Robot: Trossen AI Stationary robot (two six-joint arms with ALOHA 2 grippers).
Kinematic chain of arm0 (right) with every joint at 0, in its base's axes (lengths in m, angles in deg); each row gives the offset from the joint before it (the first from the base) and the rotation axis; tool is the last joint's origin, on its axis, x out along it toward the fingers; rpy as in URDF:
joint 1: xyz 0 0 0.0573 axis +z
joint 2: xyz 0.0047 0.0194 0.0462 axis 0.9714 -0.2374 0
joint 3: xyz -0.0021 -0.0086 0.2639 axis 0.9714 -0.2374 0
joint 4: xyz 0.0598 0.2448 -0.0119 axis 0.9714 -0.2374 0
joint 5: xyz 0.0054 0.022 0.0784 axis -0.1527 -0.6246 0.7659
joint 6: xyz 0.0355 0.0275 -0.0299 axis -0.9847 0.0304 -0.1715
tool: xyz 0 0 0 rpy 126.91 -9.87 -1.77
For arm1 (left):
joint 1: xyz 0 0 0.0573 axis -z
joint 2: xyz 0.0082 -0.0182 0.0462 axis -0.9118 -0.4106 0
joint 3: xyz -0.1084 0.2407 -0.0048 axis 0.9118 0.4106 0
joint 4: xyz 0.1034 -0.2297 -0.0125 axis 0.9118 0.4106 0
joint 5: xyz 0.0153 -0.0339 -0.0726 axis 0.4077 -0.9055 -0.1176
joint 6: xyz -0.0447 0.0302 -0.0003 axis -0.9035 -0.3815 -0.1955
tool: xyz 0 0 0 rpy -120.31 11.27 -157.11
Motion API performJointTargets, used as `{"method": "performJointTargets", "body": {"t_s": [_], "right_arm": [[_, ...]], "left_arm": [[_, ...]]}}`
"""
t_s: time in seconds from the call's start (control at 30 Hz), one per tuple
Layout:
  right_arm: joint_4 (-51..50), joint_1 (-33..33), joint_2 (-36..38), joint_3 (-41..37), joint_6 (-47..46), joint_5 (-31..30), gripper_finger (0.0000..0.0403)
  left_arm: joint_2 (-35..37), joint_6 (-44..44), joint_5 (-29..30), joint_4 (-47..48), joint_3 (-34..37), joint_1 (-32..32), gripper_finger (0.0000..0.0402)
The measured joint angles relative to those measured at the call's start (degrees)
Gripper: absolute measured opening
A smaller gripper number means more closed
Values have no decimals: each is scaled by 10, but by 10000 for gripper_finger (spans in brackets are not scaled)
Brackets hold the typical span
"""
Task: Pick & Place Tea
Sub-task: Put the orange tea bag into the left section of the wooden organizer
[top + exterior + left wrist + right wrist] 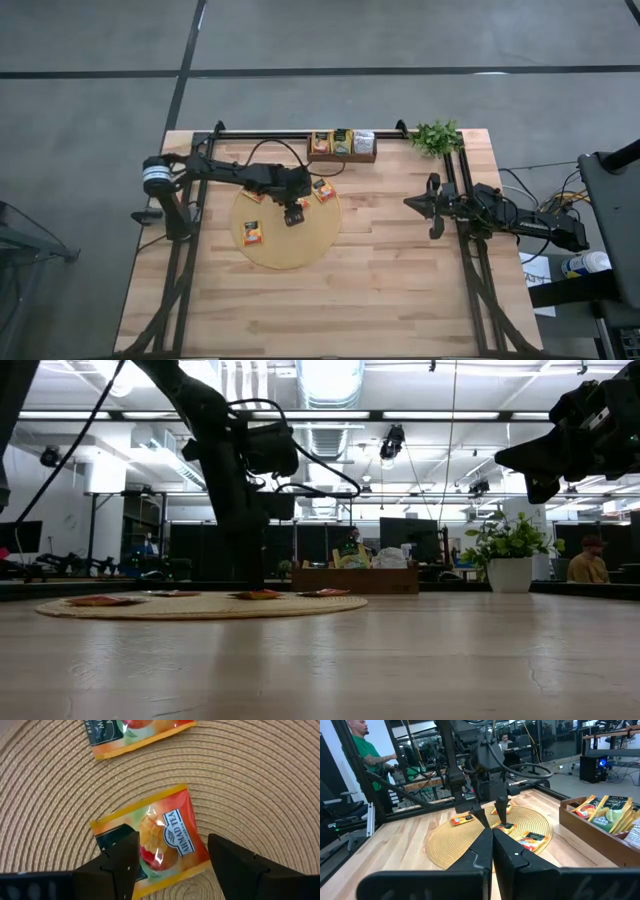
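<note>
An orange tea sachet lies flat on the round tan mat. My left gripper is open and points steeply down over it, one finger over its dark-printed edge and the other past its opposite edge. In the right wrist view the fingertips hang just above the mat. Three more orange sachets lie on the mat around it. My right gripper is shut and empty, held level above the table's right side.
A brown wooden tray holding several sachets stands at the far edge, a small potted plant to its right. Bare wood stretches across the table's near half. Beyond the table a person in green stands in the room.
</note>
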State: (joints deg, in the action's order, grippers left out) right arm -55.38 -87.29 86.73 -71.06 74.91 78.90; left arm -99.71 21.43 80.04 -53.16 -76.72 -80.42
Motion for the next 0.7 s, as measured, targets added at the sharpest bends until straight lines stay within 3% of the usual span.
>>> {"method": "performJointTargets", "body": {"t_s": [0.43, 0.7], "right_arm": [[0, 0, 0, 0, 0, 0, 9], [0, 0, 1, 0, 0, 0, 9]], "left_arm": [[-31, -25, 3, -19, -3, 1, 217], [-17, -24, 2, -11, -1, 1, 145]]}}
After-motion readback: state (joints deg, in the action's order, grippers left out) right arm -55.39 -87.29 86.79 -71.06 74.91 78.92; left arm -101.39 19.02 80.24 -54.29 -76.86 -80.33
